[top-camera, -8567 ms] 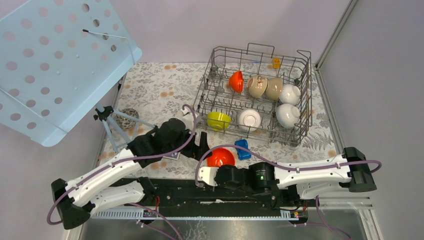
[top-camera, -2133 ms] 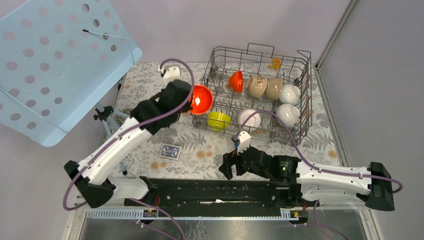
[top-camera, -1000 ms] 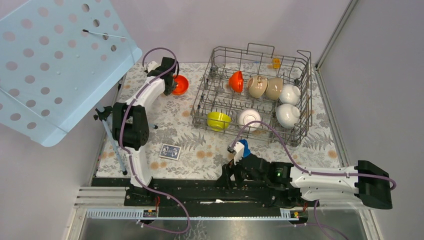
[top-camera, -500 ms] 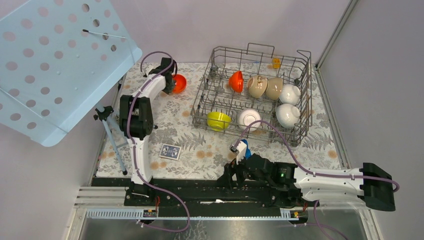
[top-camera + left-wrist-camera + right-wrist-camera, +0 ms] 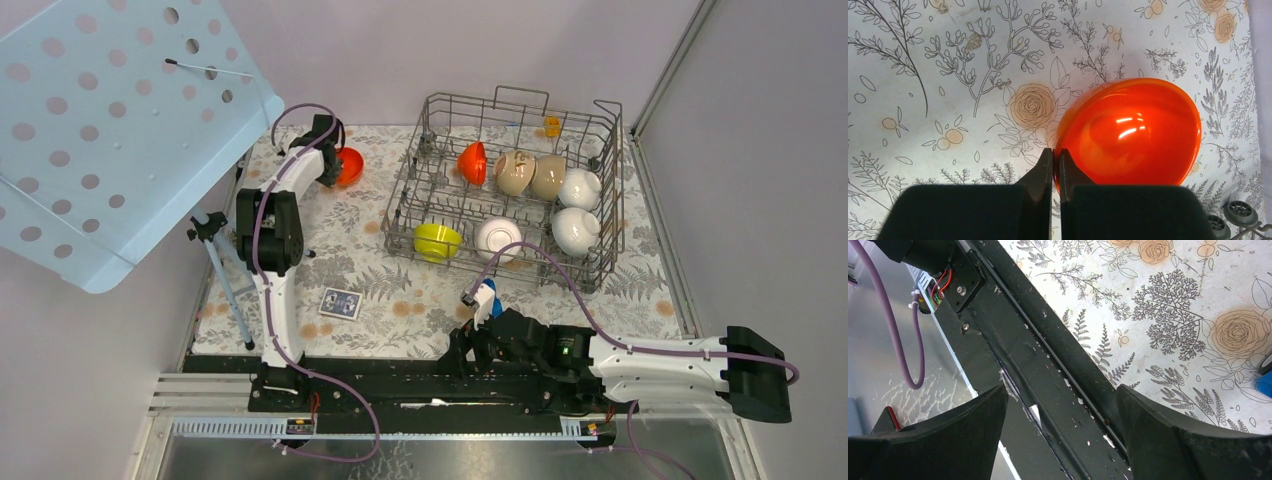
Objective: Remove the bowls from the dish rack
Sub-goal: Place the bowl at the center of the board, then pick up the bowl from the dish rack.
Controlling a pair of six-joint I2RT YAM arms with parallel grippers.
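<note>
The left arm reaches across the flowered tablecloth point(image 5: 300, 215) to its far left part, well apart from the dish rack point(image 5: 612, 205). The left gripper point(image 5: 1056, 153) is pinched almost shut on the near rim of an orange-red bowl point(image 5: 1128, 132), 1 finger inside and 1 outside. The bowl sits low over the cloth, its opening tipped up toward the wrist camera. Whether it fully rests on the cloth cannot be told.

This looks like the set-down step for this bowl. The next move calls for parting the fingers and lifting clear without dragging the rim.

The right gripper point(image 5: 1060, 395) is spread wide and holds nothing. It hangs over the black rail point(image 5: 1048, 370) at the near table edge.

The rack holds 7 bowls, so most of the job is left. Its back row has an orange-red bowl point(image 5: 472, 162) on edge, 2 beige bowls point(image 5: 530, 174) pressed together, then a white bowl point(image 5: 579, 187). Its front row has a yellow-green bowl point(image 5: 437, 240), a white bowl point(image 5: 498, 239) and another white bowl point(image 5: 576, 230).
</note>
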